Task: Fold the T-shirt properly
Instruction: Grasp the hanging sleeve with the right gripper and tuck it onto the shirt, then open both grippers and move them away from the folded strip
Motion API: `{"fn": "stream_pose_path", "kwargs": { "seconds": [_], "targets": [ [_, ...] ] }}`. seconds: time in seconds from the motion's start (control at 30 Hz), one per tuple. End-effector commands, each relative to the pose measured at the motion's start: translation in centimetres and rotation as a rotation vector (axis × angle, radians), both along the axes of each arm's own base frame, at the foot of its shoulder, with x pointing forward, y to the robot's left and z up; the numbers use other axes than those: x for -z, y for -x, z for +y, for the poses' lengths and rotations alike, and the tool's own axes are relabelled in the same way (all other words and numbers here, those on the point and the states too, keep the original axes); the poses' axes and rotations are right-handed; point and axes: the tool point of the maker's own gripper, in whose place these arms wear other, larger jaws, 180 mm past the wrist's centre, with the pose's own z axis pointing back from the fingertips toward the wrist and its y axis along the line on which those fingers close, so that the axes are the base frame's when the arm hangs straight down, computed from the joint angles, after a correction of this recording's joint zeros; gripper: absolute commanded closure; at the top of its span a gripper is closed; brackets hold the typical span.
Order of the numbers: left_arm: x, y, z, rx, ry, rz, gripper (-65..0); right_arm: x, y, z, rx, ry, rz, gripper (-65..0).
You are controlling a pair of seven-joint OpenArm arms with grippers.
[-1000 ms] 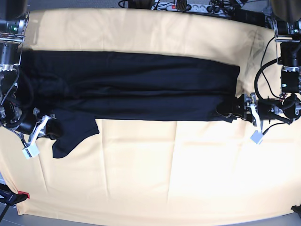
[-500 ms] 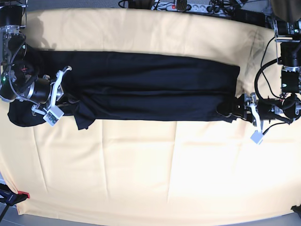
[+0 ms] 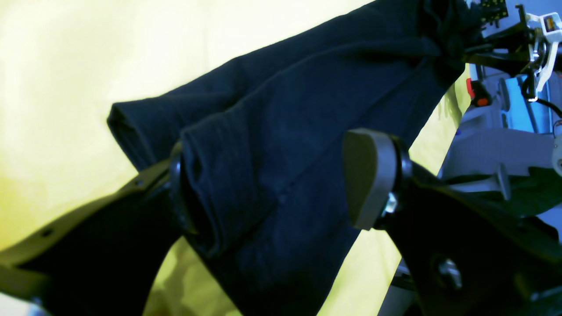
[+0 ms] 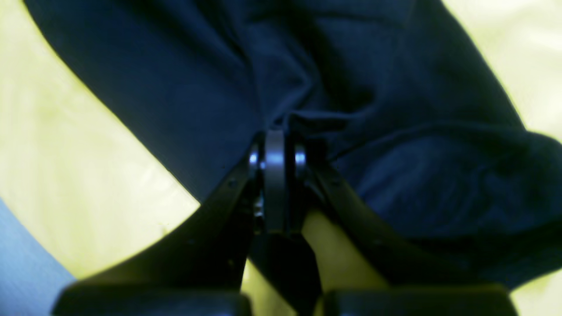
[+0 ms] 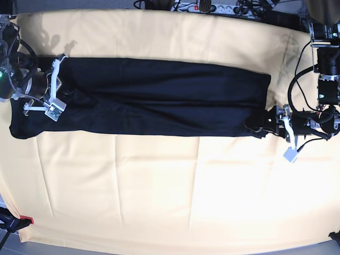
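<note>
Lying as a long dark band across the upper half of the yellow cloth (image 5: 159, 191): the T-shirt (image 5: 159, 98), already narrowed lengthwise, layered edges showing along its middle. Lengthwise folds judged done; crosswise folds into a compact packet not yet made, so roughly midway.

Right gripper (image 5: 50, 98), at the band's end on the base view's left: jaws pressed together on a pinch of fabric, seen close in the right wrist view (image 4: 274, 153), cloth bunched just above the tips. A sleeve or corner spreads flat below it toward the cloth's edge.

Left gripper (image 5: 260, 126), at the opposite end, low corner: jaws standing wide, one under a rolled hem, the other pad (image 3: 366, 177) clear of the fabric. Nothing clamped there.

Edges: long near edge of the band straight, far edge likewise; short end by the left gripper square. Broad bare cloth below the band, room for carrying an end across. Cables and a power strip (image 5: 212, 7) along the far edge, well apart from the shirt.
</note>
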Motion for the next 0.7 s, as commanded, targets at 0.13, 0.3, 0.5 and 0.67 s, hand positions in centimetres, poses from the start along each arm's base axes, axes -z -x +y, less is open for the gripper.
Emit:
{"fn": "stream_pose_path", "kwargs": {
  "seconds": [0.13,0.3,0.5,0.67],
  "targets": [
    [-1.8,-1.1,0.5,-0.009,0.008,-0.053,-45.8,0.0,0.4,-2.7,-0.010,0.126,0.000,0.0],
    [-2.0,-1.1,1.1,-0.014,-0.006,-0.056,-45.8,0.4,0.5,-4.1,0.000,0.205,-0.001,0.0],
    [-3.6,-1.6,4.0,-0.040,-0.072,-0.084,-45.8,-0.2,-0.7,-3.6,0.069,0.146,-0.052,-23.2],
    [-5.9,-2.5,6.5,-0.066,-0.131,-0.129,-45.8,-2.9,-4.2,-2.9,0.139,0.068,-0.194,-36.6]
  ]
}}
